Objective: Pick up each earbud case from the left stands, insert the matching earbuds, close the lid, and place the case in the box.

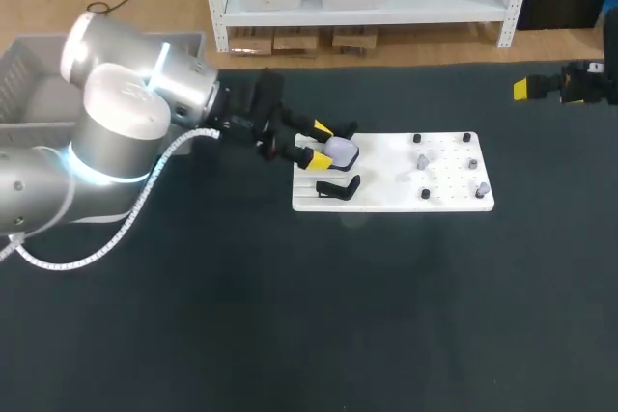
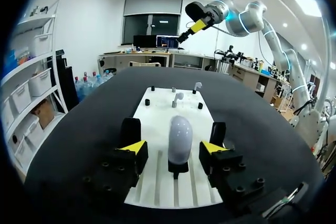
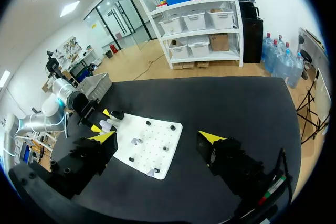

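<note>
Pick-up step: my left fingers (image 2: 134, 148) stand apart, white earbud case (image 2: 178, 139) between them on its stand (image 2: 177, 168), so next I clamp and lift it off.

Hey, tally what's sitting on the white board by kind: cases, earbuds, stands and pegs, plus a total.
Case: 1
Earbuds: 2
Stands: 3
Black pegs: 4
Total: 10
</note>
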{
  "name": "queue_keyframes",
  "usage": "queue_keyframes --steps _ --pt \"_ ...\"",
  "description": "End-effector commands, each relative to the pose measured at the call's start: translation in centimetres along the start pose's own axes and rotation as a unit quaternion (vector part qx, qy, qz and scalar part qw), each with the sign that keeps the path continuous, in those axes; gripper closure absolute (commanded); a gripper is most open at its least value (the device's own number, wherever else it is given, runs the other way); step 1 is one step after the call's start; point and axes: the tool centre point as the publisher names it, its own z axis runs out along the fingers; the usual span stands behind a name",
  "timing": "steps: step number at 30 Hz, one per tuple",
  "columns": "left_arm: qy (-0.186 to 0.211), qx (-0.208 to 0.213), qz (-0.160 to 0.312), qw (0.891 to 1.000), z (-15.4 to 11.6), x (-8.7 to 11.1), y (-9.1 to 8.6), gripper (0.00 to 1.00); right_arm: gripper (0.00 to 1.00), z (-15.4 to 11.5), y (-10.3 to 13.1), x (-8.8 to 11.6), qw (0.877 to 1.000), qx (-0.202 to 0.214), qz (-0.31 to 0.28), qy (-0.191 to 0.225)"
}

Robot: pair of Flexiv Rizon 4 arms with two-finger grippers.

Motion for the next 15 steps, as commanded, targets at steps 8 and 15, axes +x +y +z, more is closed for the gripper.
queue_keyframes --steps 8,15 --pt "-0.005 0.001 0.010 1.000 0.67 0.15 -0.53 0.33 0.00 -0.03 0.05 0.00 1.000 0.001 0.000 0.000" --pt "-0.006 -0.005 0.009 1.000 0.58 0.43 -0.52 0.42 0.00 -0.03 0.05 0.00 1.000 0.001 0.000 0.000"
